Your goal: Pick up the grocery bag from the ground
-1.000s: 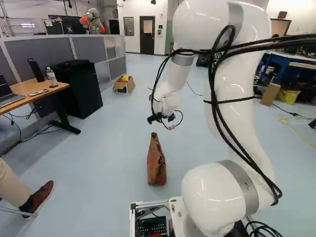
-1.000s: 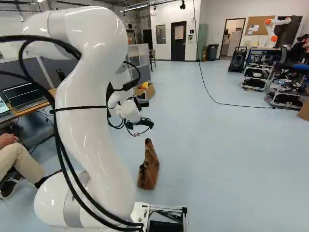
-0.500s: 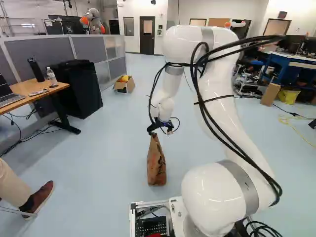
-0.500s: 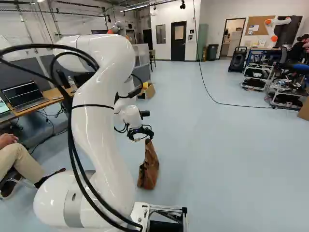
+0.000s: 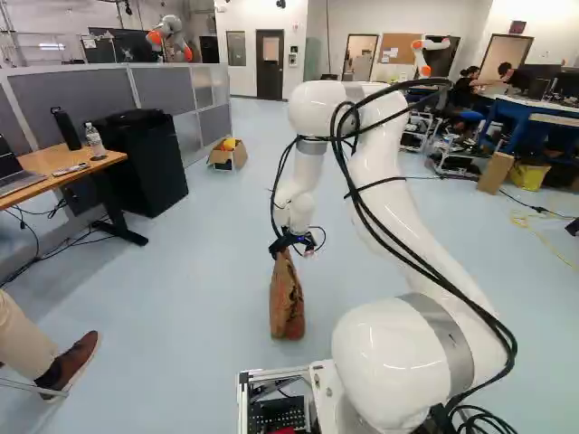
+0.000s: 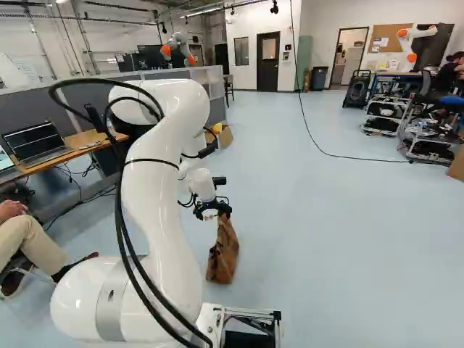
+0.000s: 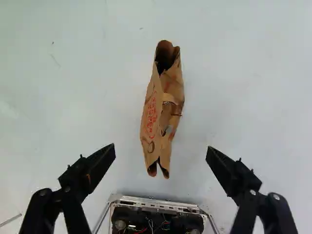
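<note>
That's a brown bag (image 7: 149, 127) ahead of the black claw (image 6: 213, 212), red lettering (image 7: 152, 115) on it, pale blue floor (image 6: 326, 217) below, white arm (image 6: 154, 188) with grey bands above

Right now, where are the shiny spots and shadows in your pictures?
Left base view: glints on my white arm, shade under the wooden desk; right base view: glints on the arm again; wrist view: dark shade inside the brown paper bag.
</note>
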You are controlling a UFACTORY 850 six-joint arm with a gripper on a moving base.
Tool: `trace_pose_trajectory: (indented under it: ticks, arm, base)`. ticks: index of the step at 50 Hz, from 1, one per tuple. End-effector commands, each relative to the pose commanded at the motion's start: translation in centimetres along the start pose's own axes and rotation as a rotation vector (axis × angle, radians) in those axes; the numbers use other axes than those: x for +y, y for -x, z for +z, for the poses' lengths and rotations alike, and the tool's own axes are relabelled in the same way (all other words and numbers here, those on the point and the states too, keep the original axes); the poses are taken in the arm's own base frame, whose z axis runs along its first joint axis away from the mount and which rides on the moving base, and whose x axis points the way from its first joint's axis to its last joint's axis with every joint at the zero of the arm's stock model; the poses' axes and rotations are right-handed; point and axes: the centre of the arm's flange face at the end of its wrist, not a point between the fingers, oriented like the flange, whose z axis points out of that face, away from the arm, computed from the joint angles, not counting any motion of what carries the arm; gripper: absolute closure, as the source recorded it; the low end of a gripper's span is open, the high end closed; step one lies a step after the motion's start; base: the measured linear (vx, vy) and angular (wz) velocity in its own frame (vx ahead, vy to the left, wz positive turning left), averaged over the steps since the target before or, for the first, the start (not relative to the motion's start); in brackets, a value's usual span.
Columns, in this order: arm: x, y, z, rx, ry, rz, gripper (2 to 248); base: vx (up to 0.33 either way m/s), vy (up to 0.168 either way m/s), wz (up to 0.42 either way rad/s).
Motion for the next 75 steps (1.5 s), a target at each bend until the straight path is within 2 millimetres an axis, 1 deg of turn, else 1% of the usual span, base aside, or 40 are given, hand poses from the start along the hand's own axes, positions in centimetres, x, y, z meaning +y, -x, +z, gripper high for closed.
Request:
trace_pose_trajectory:
  ticks: [36, 71, 75]
  arm:
    - [0.0, 1.0, 10.1, -0.072, 0.000, 0.000, 3]
    - [0.0, 2.7, 19.9, -0.111, 0.000, 0.000, 3]
    - [0.0, 2.9, 20.6, -0.113, 0.000, 0.000, 3]
  base:
    - [0.000, 0.000, 0.000]
    - [0.000, 0.000, 0.000]
    - [0.000, 0.000, 0.000]
